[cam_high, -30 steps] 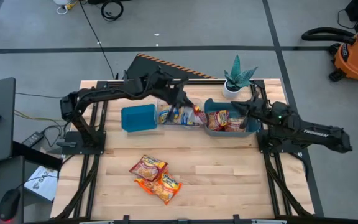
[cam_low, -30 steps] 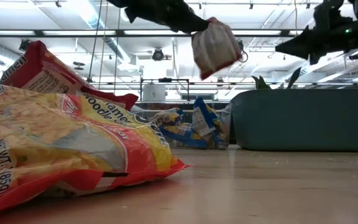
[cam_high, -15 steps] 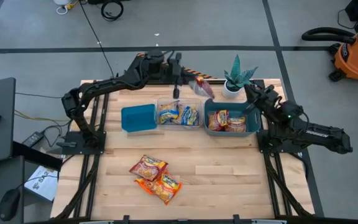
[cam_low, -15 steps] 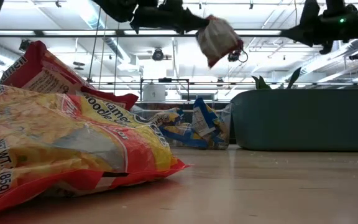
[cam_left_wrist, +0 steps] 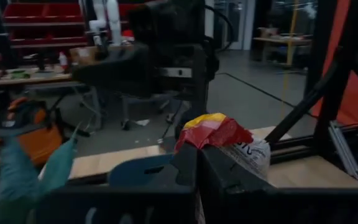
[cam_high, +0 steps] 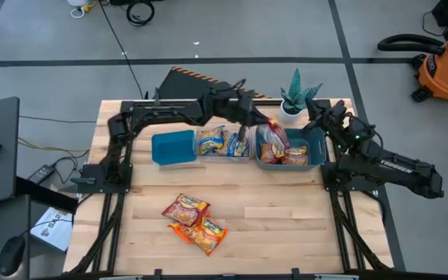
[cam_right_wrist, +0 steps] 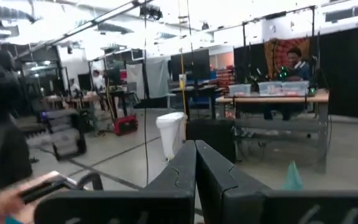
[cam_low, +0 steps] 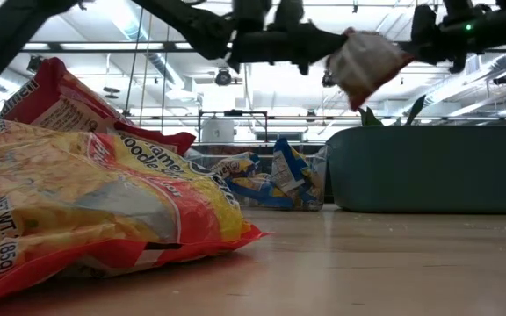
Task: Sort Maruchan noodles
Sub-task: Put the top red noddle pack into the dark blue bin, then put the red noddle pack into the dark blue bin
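A red-and-yellow noodle packet hangs in the air above the teal bin at the upper right of centre in the high view, clamped in the left jaws. In the left wrist view the same packet sticks out past the dark fingers, which are closed on it. In the low view it shows tilted near the top of the frame, over the bin's wall.

Inside the teal bin lie more red-and-yellow packets. Just to its left, touching it, a clear bin holds blue-and-yellow packets, which also show through its wall in the low view. Left of that stands an empty-looking blue bin.

Two orange-red packets lie together on the bench in the lower middle of the high view, well apart from the bins; they fill the left of the low view.

The right jaws hover by the upper right corner of the teal bin, near a potted plant; the right wrist view shows the two fingers pressed together, holding nothing.
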